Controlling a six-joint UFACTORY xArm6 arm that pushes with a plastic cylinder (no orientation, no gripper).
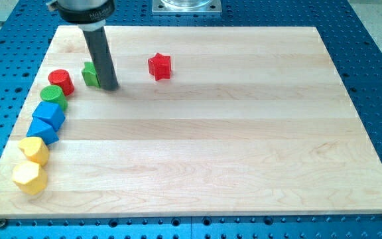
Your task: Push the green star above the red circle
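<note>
— What sits around the red round block (pixel 61 81)?

— Toward the view's bottom of it lies a green round block (pixel 54 96). Just to its right, the small green star-shaped block (pixel 90 74) lies level with it, not above.

— And the rod?

— My tip (pixel 110 87), a bare dark rod end holding nothing, touches that star's right side. A red star-shaped block (pixel 159 66) lies farther right on the pale wooden board (pixel 244 133).

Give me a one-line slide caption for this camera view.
My tip presses the green star's right side, the red circle just left of it.
</note>
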